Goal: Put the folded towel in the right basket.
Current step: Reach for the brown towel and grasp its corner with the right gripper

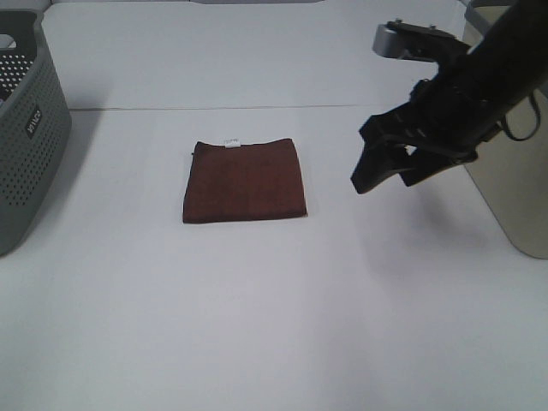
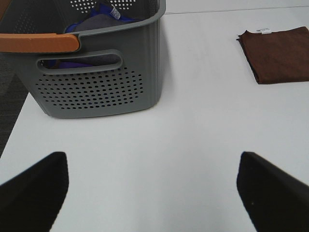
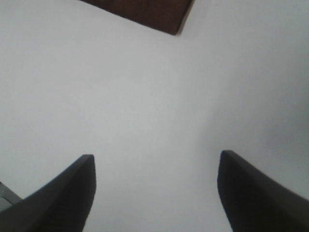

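The folded dark brown towel (image 1: 245, 181) lies flat on the white table (image 1: 257, 325) near the middle, with a small white tag at its far edge. My right gripper (image 1: 381, 175) is open and empty, held above the table to the right of the towel. In the right wrist view a corner of the towel (image 3: 149, 12) shows beyond the open fingers (image 3: 63, 193). The beige right basket (image 1: 518, 171) stands at the right edge behind the right arm. My left gripper (image 2: 152, 193) is open and empty; it is out of the high view. The towel also shows in the left wrist view (image 2: 280, 53).
A grey perforated basket (image 1: 26, 128) stands at the left edge of the table; in the left wrist view this grey basket (image 2: 96, 82) has an orange handle and holds blue and grey cloth.
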Available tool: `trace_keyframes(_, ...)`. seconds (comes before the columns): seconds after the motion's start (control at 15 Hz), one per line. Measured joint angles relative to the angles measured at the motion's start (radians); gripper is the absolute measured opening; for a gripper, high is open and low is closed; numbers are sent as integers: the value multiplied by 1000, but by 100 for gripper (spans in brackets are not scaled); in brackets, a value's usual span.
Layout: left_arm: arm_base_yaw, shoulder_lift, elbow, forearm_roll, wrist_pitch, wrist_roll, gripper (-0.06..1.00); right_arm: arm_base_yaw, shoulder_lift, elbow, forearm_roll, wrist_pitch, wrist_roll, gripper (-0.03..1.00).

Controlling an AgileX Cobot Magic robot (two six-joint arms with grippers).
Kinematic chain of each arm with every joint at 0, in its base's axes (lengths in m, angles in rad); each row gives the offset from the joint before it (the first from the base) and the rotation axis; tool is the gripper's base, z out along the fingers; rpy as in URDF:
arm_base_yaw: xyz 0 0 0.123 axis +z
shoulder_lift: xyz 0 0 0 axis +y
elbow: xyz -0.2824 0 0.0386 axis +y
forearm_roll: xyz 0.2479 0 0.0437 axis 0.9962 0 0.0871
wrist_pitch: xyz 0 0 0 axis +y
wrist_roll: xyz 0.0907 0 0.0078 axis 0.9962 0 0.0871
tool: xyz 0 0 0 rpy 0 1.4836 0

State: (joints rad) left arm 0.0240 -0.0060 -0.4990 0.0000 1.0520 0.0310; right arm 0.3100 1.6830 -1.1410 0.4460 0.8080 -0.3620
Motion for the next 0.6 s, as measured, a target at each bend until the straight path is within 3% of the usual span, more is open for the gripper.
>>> trace_keyframes(0.6, 0, 0, 0, 0, 0, 0, 88, 15, 476, -514, 51, 157, 153, 70)
